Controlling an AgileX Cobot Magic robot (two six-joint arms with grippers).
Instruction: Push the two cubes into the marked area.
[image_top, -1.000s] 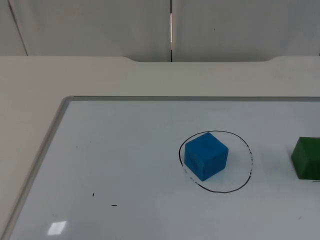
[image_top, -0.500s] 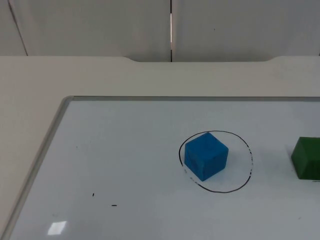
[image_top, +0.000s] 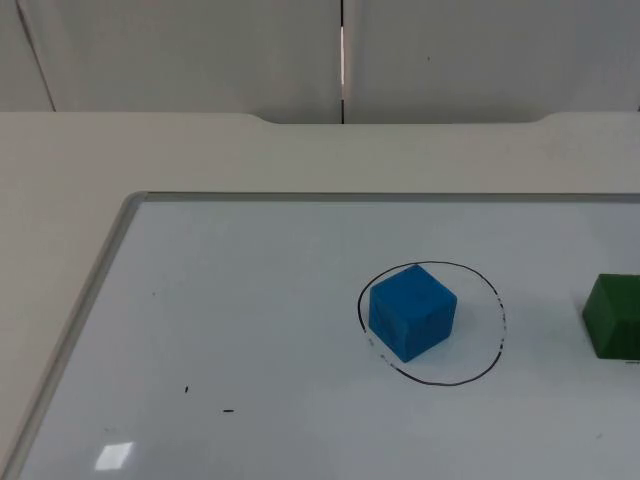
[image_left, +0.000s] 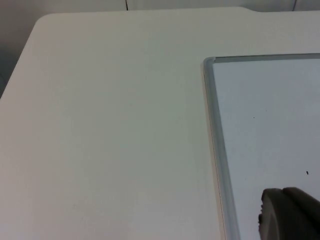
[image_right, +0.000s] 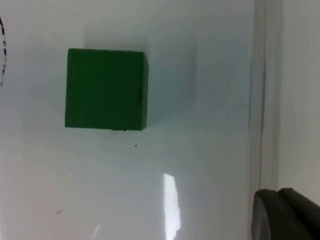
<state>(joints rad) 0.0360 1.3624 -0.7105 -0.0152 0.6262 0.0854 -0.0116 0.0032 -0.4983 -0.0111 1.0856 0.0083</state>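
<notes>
A blue cube (image_top: 411, 310) sits inside the black hand-drawn circle (image_top: 432, 322) on the whiteboard (image_top: 250, 320), toward the circle's left side. A green cube (image_top: 613, 316) rests on the board to the right of the circle, apart from it; the right wrist view looks down on this green cube (image_right: 106, 89). One black fingertip of the left gripper (image_left: 290, 214) hangs over the board's left frame. One black fingertip of the right gripper (image_right: 285, 214) hovers near the board's right frame, clear of the green cube.
The whiteboard's metal frame (image_top: 100, 290) runs along its left and far sides, also seen as a frame (image_left: 216, 145) in the left wrist view. Beyond it lies white table top (image_top: 200, 150), ending at the grey partition wall (image_top: 200, 50).
</notes>
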